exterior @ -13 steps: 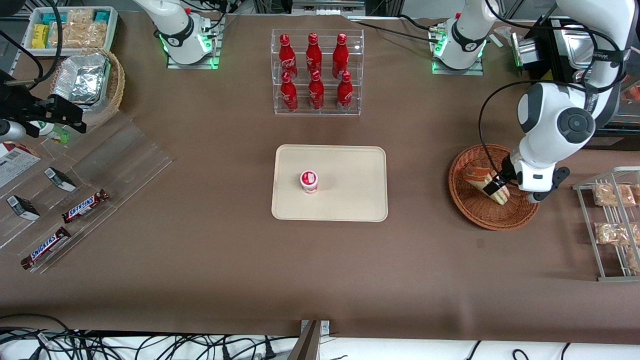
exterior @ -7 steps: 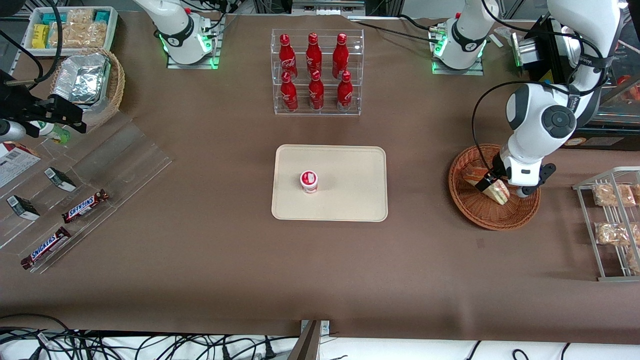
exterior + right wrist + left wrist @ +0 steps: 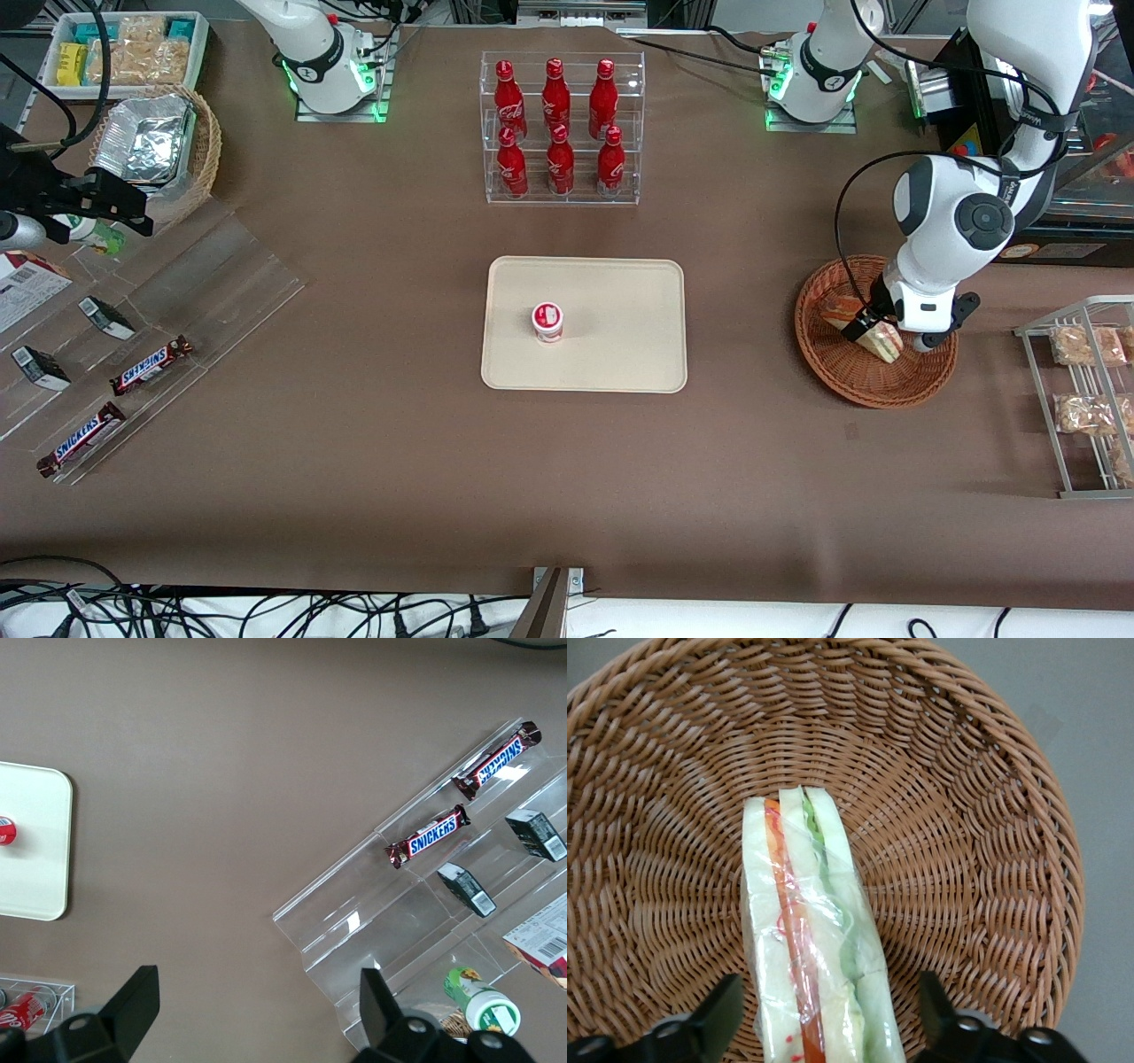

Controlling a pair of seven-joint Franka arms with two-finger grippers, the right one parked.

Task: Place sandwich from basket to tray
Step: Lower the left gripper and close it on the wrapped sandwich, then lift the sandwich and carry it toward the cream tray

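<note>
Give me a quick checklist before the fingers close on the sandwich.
1. Gripper open and low in the basket: ok.
2. Sandwich between the fingers, one each side, gaps showing: ok.
3. Sandwich lies alone in the basket, nothing else to catch: ok.
4. Tray has bare room beside the small red-and-white cup: ok.
5. Table between basket and tray free of things: ok.
6. Finger depth along the sandwich's height: cannot tell.

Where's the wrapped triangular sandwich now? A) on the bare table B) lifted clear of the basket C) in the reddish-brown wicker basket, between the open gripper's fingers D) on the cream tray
C: the wrapped triangular sandwich lies on the reddish-brown wicker basket weave, the left gripper open astride it.
</note>
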